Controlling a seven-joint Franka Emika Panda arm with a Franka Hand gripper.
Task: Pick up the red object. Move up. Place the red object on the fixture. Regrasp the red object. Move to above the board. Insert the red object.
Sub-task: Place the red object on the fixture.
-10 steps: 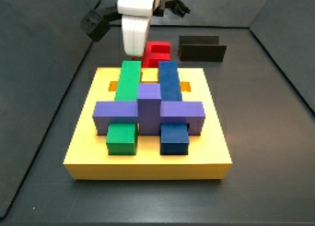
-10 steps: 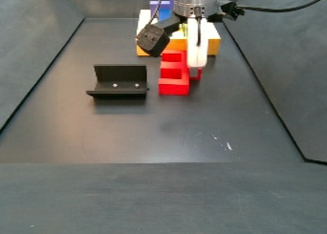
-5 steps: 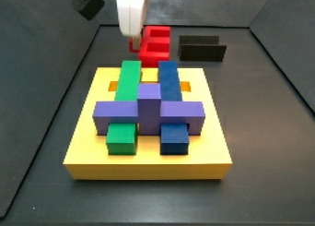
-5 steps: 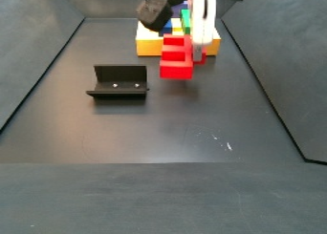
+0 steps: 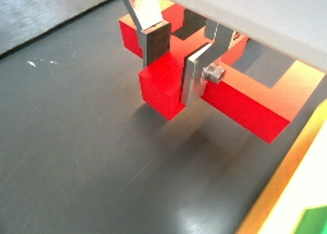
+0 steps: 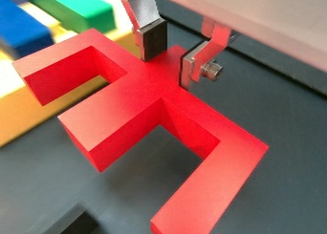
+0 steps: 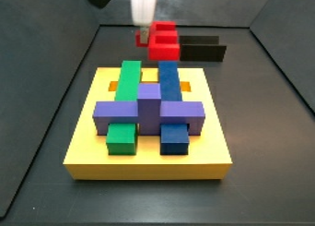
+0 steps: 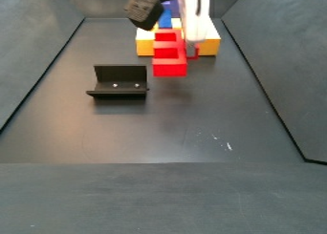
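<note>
The red object (image 7: 163, 41) is a bright red E-shaped block, held in the air behind the board (image 7: 150, 147). My gripper (image 7: 145, 27) is shut on it from above. In both wrist views the silver fingers (image 5: 156, 49) clamp its middle bar, and the gripper (image 6: 173, 56) sits over the block (image 6: 141, 99). In a side view the red object (image 8: 169, 56) hangs above the floor under the gripper (image 8: 186, 30), right of the fixture (image 8: 117, 82). The fixture also shows as a dark box (image 7: 204, 50) behind the red object. The board (image 8: 207, 42) carries green, blue and purple blocks.
On the yellow board lie a green bar (image 7: 128, 82), a blue bar (image 7: 169, 82) and a purple cross (image 7: 149, 110). Dark walls enclose the black floor (image 8: 166, 123). The board's edge (image 6: 15, 118) is close to the held red block.
My gripper has risen with the red object, lifting it off the floor; the block now hangs higher and a little toward the fixture side.
</note>
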